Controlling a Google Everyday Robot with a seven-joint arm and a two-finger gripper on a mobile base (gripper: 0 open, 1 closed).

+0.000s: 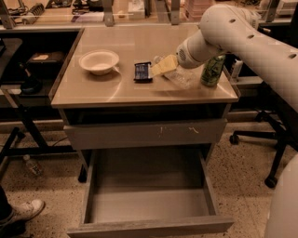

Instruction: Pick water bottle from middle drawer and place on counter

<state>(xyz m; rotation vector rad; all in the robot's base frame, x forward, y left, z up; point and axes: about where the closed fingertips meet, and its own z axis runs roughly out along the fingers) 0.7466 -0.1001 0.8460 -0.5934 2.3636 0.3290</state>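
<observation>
The water bottle (180, 77), clear and crinkled, lies on the beige counter (125, 90) at its right side, beside the green soda can (212, 69). My gripper (164, 66) sits at the bottle's left end, low over the counter, at the tip of the white arm (242, 32) that reaches in from the right. It does not hold the bottle. The middle drawer (149, 204) is pulled wide open below, and its bare grey inside holds nothing.
A white bowl (98, 61) and a dark blue packet (143, 72) lie on the counter left of the gripper. The scratched grey drawer front (144, 134) sits above the open drawer. A cluttered bench (93, 11) runs behind. A shoe (21, 211) and a chair base (270, 153) are on the floor.
</observation>
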